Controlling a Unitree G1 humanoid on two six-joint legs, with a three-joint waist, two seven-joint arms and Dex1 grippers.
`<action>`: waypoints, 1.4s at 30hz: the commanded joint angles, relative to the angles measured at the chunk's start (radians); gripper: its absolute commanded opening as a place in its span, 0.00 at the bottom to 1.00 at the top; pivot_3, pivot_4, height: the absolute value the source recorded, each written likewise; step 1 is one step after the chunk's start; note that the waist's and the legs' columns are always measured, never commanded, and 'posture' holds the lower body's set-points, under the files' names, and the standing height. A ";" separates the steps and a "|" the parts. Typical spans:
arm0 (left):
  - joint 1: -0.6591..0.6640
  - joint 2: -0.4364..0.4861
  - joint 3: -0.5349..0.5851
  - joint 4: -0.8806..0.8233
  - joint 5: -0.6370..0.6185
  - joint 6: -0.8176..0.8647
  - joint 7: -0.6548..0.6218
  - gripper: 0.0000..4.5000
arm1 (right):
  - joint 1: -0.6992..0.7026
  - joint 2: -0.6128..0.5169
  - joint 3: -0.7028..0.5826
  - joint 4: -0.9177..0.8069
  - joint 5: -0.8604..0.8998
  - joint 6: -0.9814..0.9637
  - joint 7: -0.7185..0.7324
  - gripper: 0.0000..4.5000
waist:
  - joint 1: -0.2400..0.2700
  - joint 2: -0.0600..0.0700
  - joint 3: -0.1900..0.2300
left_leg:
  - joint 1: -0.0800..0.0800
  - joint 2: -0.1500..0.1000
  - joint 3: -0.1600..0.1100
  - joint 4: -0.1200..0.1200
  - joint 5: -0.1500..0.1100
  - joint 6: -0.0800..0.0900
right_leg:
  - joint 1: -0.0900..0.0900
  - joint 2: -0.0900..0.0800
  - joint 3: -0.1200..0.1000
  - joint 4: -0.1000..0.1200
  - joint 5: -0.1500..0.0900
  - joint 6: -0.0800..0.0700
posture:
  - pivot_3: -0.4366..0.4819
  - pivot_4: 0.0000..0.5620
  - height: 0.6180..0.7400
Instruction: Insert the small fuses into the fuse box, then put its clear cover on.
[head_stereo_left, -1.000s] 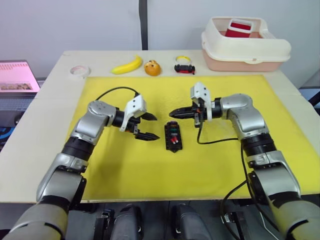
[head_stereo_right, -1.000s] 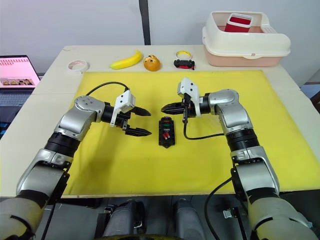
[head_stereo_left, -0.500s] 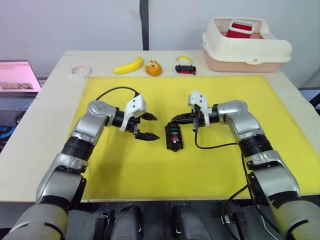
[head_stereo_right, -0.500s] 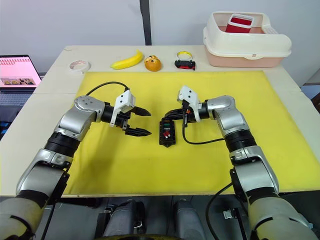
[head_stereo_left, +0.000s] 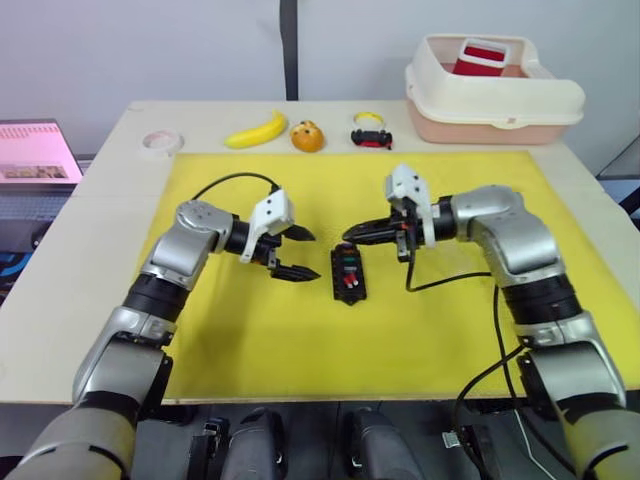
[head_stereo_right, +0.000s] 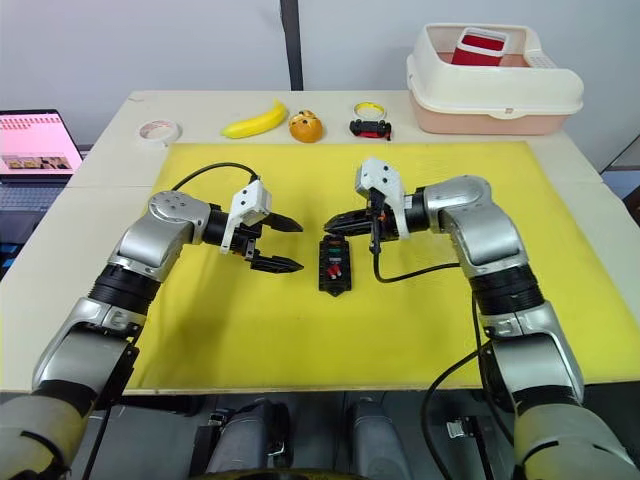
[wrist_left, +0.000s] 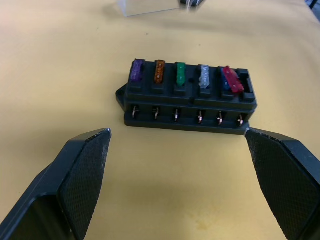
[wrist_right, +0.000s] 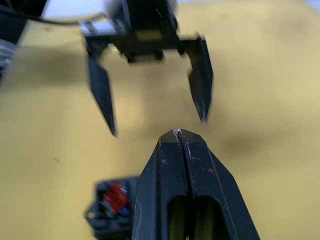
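On the yellow mat, the small black plastic fuse box looks light and rigid; left end effector spread, right end effector pressed together, empty

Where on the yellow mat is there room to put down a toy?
The yellow mat is bare along its near edge and out to the right side. It is crowded in the middle, where the fuse box sits between the left claw and the right claw.
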 joint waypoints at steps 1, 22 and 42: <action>0.015 0.022 0.005 -0.059 -0.016 0.005 -0.023 1.00 | 0.112 -0.075 -0.009 -0.209 0.039 0.074 -0.021 0.01 | 0.005 0.000 0.000 | 0.000 0.000 0.000 0.000 0.000 0.000 | 0.000 0.000 0.000 0.000 0.000 0.000 | 0.48 0.27 0.99; 0.124 0.080 -0.008 -0.249 -0.025 0.047 -0.046 1.00 | 0.125 -0.138 0.092 -0.207 -0.004 0.013 -0.102 0.50 | -0.002 0.000 0.000 | 0.000 0.000 -0.001 0.001 -0.001 0.001 | 0.000 0.000 0.000 -0.001 0.000 0.000 | 0.48 0.27 0.99; 0.115 0.073 -0.010 -0.230 -0.020 0.039 -0.029 1.00 | 0.116 -0.122 0.131 -0.182 -0.002 0.017 -0.082 0.50 | -0.001 0.000 0.000 | 0.000 0.000 -0.001 0.001 -0.001 0.001 | 0.000 0.000 0.000 -0.001 0.000 0.000 | 0.48 0.27 0.99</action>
